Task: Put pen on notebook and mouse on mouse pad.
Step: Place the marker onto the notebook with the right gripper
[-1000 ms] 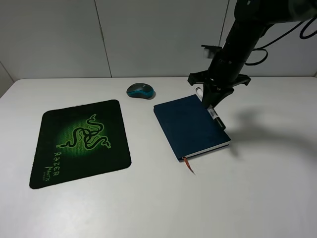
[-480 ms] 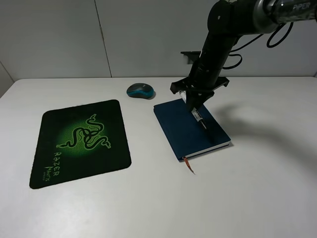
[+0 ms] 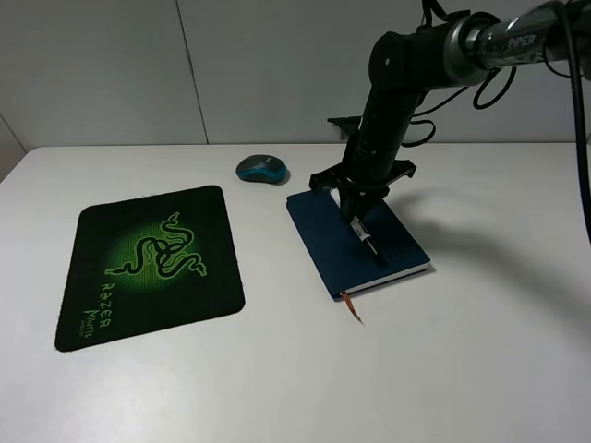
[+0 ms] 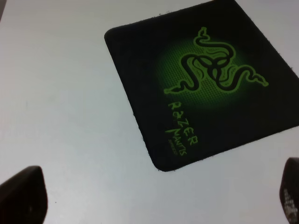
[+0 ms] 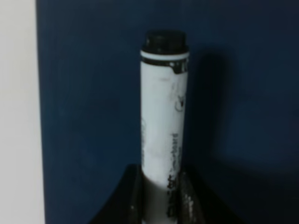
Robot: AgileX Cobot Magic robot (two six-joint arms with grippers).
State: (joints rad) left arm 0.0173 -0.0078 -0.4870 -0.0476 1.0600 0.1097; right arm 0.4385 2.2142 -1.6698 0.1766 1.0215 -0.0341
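Now | right tool [image 5: 161, 196] — clamped on pen [image 5: 164, 116] over notebook [image 3: 328, 240] | left tool [image 4: 156, 191] — wide apart

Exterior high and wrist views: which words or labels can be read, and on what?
"Razer": green, on the mouse pad.
"Mantis": smaller, beneath it; the tiny line under that is unreadable.
"PIPER": on the right arm.
Print on the pen barrel: too blurred to read.
No text visible on the notebook or the mouse.

Right pincer [image 3: 356, 212] clamped, angled down, left pincer [image 4: 156, 195] apparently spread
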